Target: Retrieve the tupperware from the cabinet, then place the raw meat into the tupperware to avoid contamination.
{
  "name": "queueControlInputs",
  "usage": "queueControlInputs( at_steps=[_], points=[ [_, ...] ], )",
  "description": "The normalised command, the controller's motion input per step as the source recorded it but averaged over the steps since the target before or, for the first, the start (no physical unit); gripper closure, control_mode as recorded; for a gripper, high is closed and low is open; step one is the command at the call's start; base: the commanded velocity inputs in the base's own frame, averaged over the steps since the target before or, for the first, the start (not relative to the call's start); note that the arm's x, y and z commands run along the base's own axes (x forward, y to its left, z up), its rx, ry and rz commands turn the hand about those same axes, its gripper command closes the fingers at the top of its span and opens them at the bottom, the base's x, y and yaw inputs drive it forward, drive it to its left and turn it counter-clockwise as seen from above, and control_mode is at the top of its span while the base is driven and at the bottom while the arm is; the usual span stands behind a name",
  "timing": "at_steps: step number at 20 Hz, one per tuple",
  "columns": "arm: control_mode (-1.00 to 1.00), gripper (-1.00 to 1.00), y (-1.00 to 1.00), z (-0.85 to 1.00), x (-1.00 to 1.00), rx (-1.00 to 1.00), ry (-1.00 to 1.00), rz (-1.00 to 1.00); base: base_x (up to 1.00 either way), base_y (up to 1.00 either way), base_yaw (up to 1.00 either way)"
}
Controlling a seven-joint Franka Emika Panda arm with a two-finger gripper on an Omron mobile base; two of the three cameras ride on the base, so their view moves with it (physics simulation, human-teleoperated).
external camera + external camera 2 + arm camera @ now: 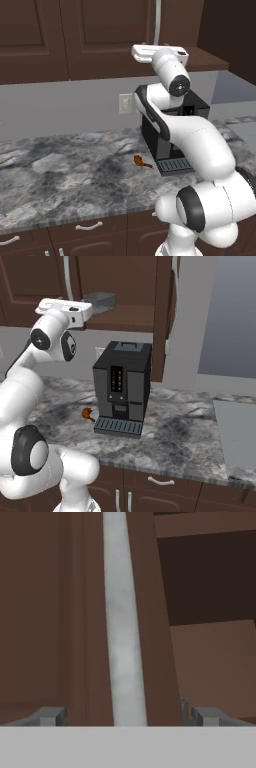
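My fingers (pixel 50 716) stand wide apart, holding nothing — the silver handle (pixel 124 622) of the cabinet (pixel 55 612) door runs up between them, close in front of my hand. To the side of that door the cabinet is open, with a dark hollow above a brown shelf.

From the right base view, my gripper (pixel 95 310) is raised level with the open cabinet (pixel 135 286), just beside the tupperware (pixel 100 302), which sits on the shelf further back, partly behind the closed door. Whether I touch it I cannot tell.

The meat (pixel 141 161) lies down on the grey marbled counter (pixel 60 175), just beside the drip tray of the black coffee machine (pixel 122 388) — on its left as the right base view shows it. The machine stands below the open cabinet.
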Motion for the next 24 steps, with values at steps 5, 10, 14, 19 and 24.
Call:
queueControlInputs(
  at_steps=[5, 10, 14, 19, 24],
  points=[
    [-1.00, 1.00, 0.00, 0.00, 0.34, 0.00, 0.00, 0.00, 0.00, 0.00, 0.00],
    [-1.00, 1.00, 0.00, 0.00, 0.32, 0.00, 0.00, 0.00, 0.00, 0.00, 0.00],
    [-1.00, 1.00, -0.07, 0.00, 0.23, 0.00, 0.00, 0.00, 0.00, 0.00, 0.00],
    [-1.00, 1.00, -0.27, 0.00, 0.13, 0.00, 0.00, 0.02, 0.00, 0.00, 0.00],
    [-1.00, 1.00, -0.33, 0.00, 0.06, 0.00, 0.00, 0.07, 0.00, 0.00, 0.00]
  ],
)
